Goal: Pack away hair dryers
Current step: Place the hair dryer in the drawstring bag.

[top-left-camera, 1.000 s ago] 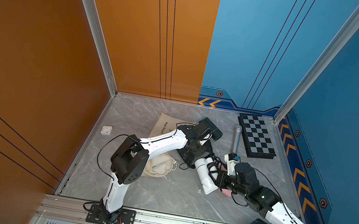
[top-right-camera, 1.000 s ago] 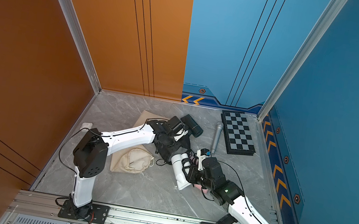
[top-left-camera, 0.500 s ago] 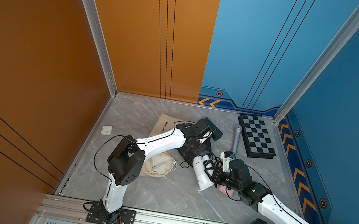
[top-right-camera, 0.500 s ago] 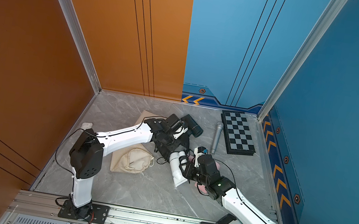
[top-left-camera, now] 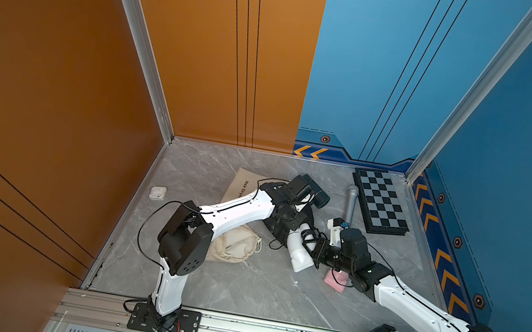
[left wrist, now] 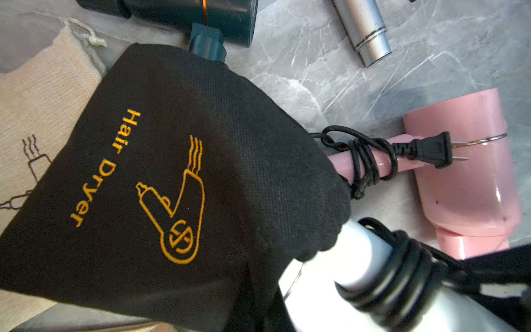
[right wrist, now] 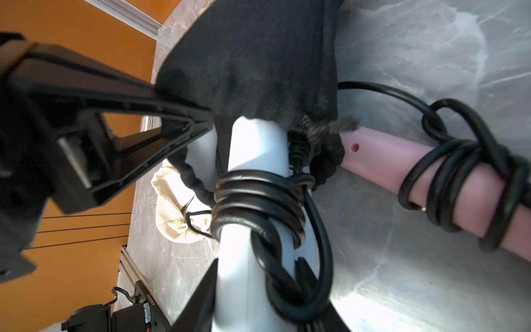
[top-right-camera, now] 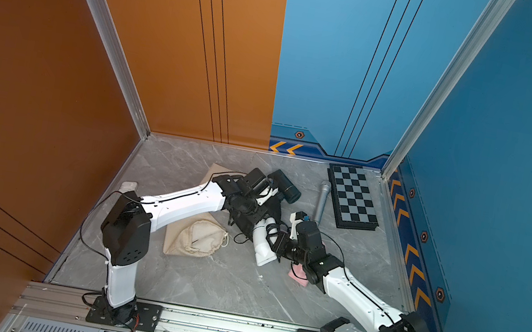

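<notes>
The white hair dryer (top-left-camera: 299, 253) (top-right-camera: 263, 247) is held up over mid-table with its cord-wound handle (right wrist: 253, 149) poking into the mouth of a black "Hair Dryer" bag (left wrist: 172, 172) (top-left-camera: 279, 229). My right gripper (right wrist: 258, 290) (top-left-camera: 316, 252) is shut on that handle. My left gripper (top-left-camera: 287, 216) is shut on the bag's rim, and one of its fingers (right wrist: 138, 120) meets the cloth. The pink hair dryer (left wrist: 465, 178) (top-left-camera: 335, 280) lies flat beside the white one, partly under my right arm. The black hair dryer (top-left-camera: 317, 192) (left wrist: 184, 14) lies just behind the bag.
A stuffed beige drawstring bag (top-left-camera: 236, 246) and a flat beige bag (top-left-camera: 241, 184) lie left of the black bag. A grey microphone (top-left-camera: 350, 203) and a chessboard (top-left-camera: 379, 202) sit at the back right. A small white case (top-left-camera: 157, 192) rests near the left wall.
My right gripper has pushed the white hair dryer slightly left, toward the black bag, and the right arm has stretched out lower. The left gripper has kept its hold on the bag.
</notes>
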